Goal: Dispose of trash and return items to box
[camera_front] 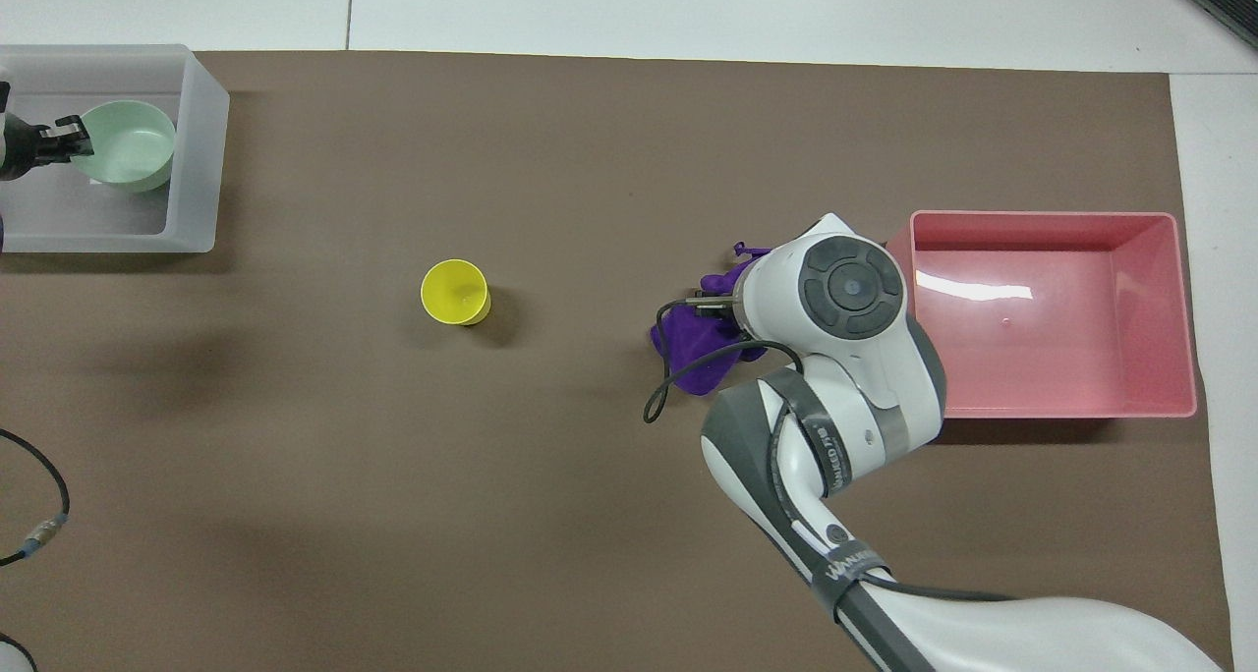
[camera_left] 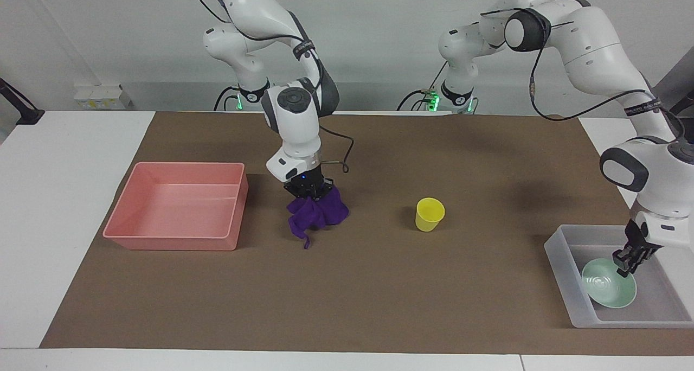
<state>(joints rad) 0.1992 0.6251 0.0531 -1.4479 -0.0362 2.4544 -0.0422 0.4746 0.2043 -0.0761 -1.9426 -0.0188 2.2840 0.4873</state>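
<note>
Over the brown mat (camera_left: 379, 284), between the pink tray (camera_left: 179, 205) and the yellow cup (camera_left: 430, 214), your right gripper (camera_left: 310, 191) has its fingertips pinched together on the top of the purple cloth (camera_left: 317, 212). The cloth hangs bunched beneath it with a thin corner dangling down, and you cannot tell whether that corner touches the mat. From overhead, the right arm's wrist covers part of the cloth (camera_front: 700, 343), which shows just beside the pink tray (camera_front: 1052, 313) toward the cup (camera_front: 455, 292). The cup stands upright on the mat, apart from both grippers. At the left arm's end of the table, the translucent box (camera_left: 569, 284) holds the mint-green bowl (camera_left: 607, 290), which sits tilted inside it. Your left gripper (camera_left: 624, 263) is at the bowl's rim on the side nearer the robots; its fingers are slightly parted, and you cannot tell whether they grip the rim. Overhead, the left gripper (camera_front: 67, 140) shows at the edge of the bowl (camera_front: 126, 143) within the box (camera_front: 201, 161).
</note>
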